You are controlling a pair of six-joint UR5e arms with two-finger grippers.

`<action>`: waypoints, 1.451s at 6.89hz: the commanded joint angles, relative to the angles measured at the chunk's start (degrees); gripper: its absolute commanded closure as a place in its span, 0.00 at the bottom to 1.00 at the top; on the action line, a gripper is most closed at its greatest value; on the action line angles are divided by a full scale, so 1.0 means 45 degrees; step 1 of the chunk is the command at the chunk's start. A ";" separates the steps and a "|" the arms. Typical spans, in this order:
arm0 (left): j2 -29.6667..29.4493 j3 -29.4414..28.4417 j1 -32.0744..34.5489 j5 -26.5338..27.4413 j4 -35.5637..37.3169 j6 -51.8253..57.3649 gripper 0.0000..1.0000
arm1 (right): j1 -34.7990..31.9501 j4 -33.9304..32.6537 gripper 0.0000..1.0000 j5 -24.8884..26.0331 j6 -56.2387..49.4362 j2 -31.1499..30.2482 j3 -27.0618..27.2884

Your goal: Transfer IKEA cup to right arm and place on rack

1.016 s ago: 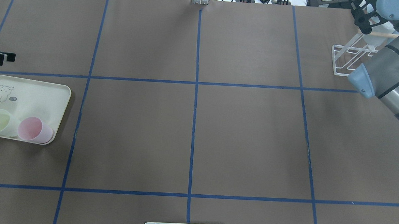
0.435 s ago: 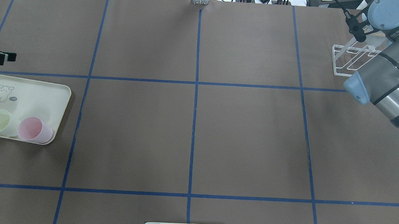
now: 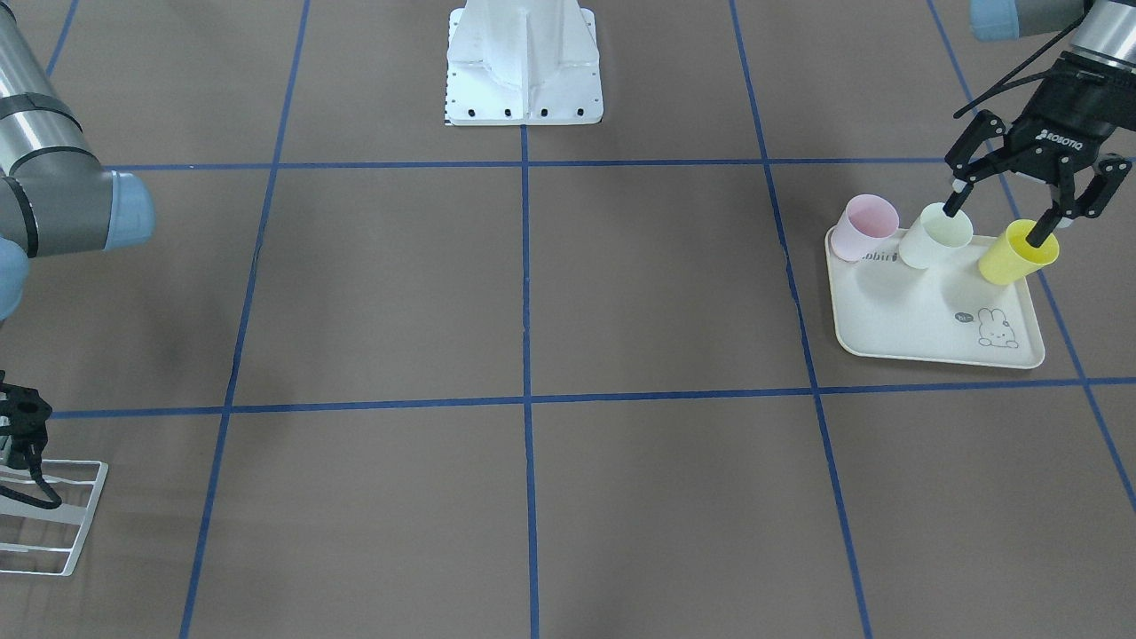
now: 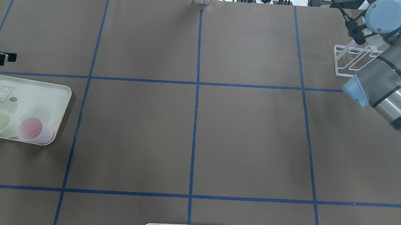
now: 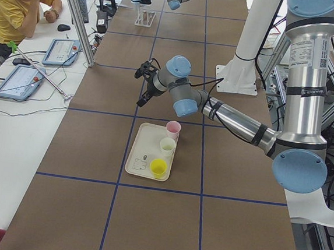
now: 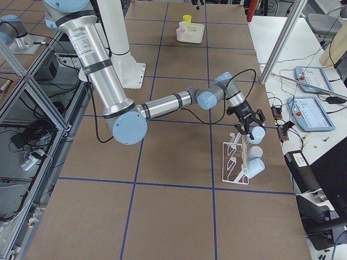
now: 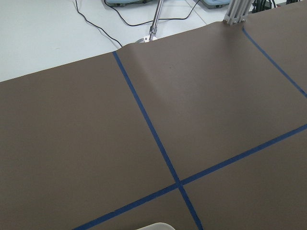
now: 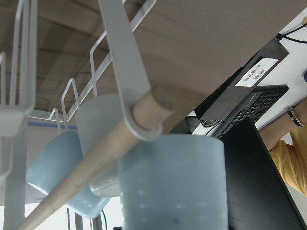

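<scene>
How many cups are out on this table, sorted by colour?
Pink cup, on the tray: 1
Pale green cup, on the tray: 1
Yellow cup, on the tray: 1
Pale blue cups, at the rack: 2
Whitish cup, at the rack: 1
Total: 6 cups

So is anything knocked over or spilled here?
No, nothing looks wrong. The pink cup, the pale green cup and the yellow cup all stand upright on the tray, and one blue cup is on the rack while my right gripper still holds the other there. No spills show on the table.
</scene>
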State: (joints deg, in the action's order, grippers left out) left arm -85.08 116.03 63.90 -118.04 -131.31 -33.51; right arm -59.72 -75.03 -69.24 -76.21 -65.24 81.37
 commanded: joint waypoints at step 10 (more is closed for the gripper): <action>0.0077 -0.0219 0.0000 0.0136 -0.0758 0.0160 0.00 | 0.1001 0.0014 0.01 -0.0814 0.5464 0.0319 0.1755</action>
State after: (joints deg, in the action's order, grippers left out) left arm -85.03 115.45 63.90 -117.83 -132.94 -33.12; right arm -56.96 -74.91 -68.53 -64.31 -64.00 85.48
